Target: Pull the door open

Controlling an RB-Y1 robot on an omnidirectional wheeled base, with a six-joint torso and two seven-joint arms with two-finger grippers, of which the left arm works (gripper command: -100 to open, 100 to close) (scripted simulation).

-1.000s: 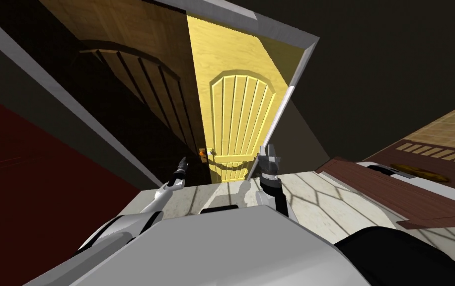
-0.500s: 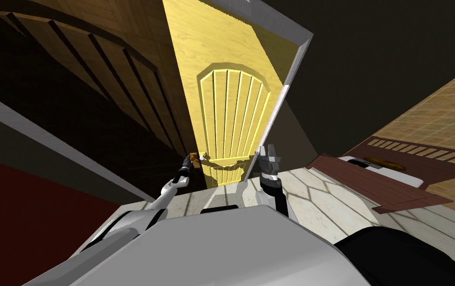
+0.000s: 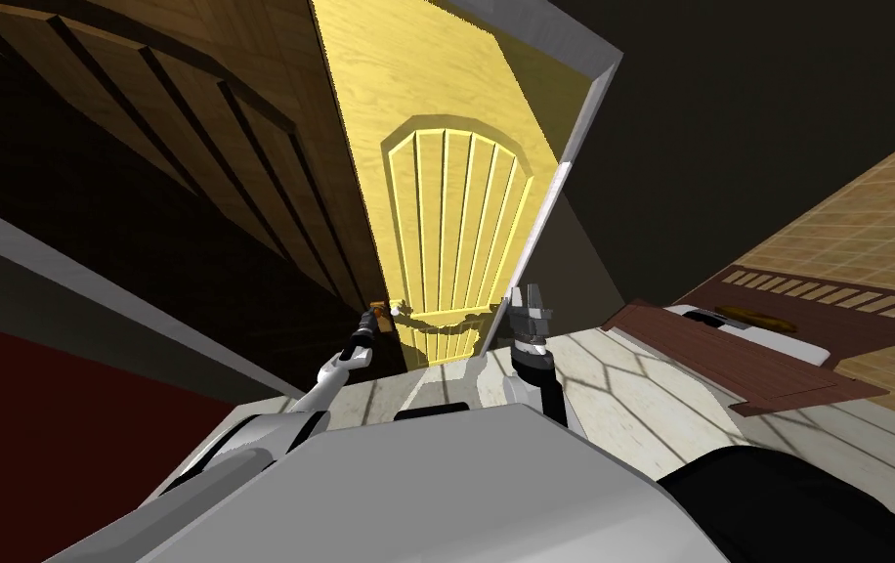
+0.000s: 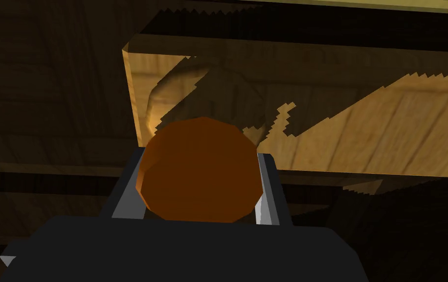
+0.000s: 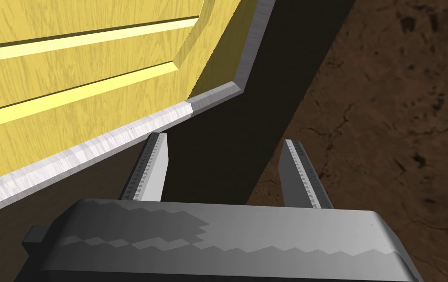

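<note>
Pale tiled floor (image 3: pixel 631 391), dim walls. Left gripper (image 4: pixel 198 162) is clamping the orange knob (image 4: pixel 198 176) on the dark wooden door (image 3: pixel 240 166); right gripper (image 5: pixel 225 152) is hovering near the door, jaws apart.

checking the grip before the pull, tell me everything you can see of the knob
The knob is a round, faceted ball, plain orange-brown with a dull shaded face and no markings. It sits between the fingers of the left gripper, which press its two sides, and it reaches down to the gripper's dark body. Behind it a rounded base joins it to the wooden door, mostly in shadow. In the head view it is a small orange spot at the door's edge.
</note>
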